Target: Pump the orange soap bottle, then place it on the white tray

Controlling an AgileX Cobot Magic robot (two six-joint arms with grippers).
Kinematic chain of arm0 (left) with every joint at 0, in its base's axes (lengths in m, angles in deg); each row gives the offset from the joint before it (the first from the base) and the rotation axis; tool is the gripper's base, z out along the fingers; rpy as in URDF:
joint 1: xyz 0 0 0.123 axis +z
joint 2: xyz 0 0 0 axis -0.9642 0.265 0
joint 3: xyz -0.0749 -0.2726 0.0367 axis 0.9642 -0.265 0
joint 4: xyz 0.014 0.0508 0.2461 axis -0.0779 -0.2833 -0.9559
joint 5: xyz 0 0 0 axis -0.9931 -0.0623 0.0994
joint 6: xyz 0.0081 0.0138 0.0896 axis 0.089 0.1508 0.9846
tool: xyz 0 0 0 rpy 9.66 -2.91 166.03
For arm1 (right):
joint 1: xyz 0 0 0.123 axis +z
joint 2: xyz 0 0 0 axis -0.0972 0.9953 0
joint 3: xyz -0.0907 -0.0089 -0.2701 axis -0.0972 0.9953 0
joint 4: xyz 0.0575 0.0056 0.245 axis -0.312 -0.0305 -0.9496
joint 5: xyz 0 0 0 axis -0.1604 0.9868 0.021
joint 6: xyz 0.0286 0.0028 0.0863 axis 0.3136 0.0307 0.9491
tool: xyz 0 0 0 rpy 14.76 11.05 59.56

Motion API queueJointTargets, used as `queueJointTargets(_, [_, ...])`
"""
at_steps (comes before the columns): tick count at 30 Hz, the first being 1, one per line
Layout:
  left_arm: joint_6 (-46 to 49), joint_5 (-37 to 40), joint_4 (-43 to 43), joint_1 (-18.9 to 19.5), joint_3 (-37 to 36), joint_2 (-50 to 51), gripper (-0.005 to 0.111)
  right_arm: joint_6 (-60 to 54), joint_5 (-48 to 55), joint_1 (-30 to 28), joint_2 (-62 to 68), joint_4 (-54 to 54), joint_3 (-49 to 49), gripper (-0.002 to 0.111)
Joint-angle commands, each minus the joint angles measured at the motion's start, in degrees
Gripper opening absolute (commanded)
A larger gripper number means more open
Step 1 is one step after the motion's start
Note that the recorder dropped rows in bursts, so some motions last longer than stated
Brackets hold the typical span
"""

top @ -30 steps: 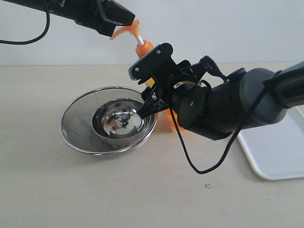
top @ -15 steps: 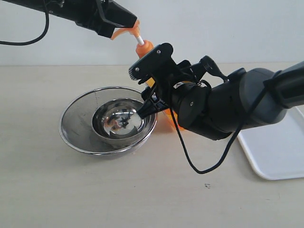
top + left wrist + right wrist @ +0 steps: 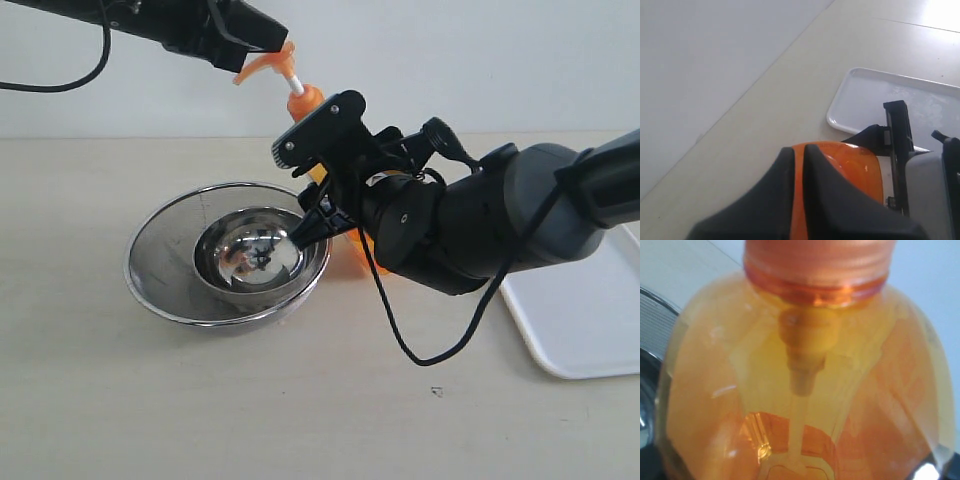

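The orange soap bottle leans to the left just behind the steel bowls, and the right arm hides most of it. My right gripper is shut on its body. In the right wrist view the translucent bottle fills the frame and the dark fingertips show at the bottom corners. My left gripper is shut and its tips rest on top of the orange pump head. The left wrist view shows the dark fingers almost touching over the pump head. The white tray lies empty on the table to the right.
Two nested round steel bowls sit left of the bottle, under the pump spout. The right arm's bulky wrist and a hanging black cable lie between the bottle and the tray. A wall stands behind the table.
The left gripper and the pump head have stayed at the same height. The right arm and bottle body have not moved.
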Motion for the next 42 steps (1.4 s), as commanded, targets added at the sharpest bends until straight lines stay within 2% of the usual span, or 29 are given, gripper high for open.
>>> queueJointTargets(1, [-0.46, 0.99, -1.56, -0.31, -0.34, 1.82, 0.005, 0.1, -0.53, 0.04, -0.33, 1.13, -0.45, 0.0])
queueJointTargets(10, [-1.63, 4.29, -2.56, -0.31, -0.34, 1.54, 0.005, 0.1, -0.53, 0.04, -0.33, 1.13, -0.45, 0.0])
queueJointTargets(28, [-4.86, 4.65, -7.18, -0.31, -0.34, 1.32, 0.005, -0.01, -0.78, 0.04, -0.33, 1.13, -0.45, 0.0])
queueJointTargets(42, [-4.94, 4.43, -7.18, -0.31, -0.34, 1.32, 0.005, 0.03, -0.78, 0.04, -0.33, 1.13, -0.45, 0.0])
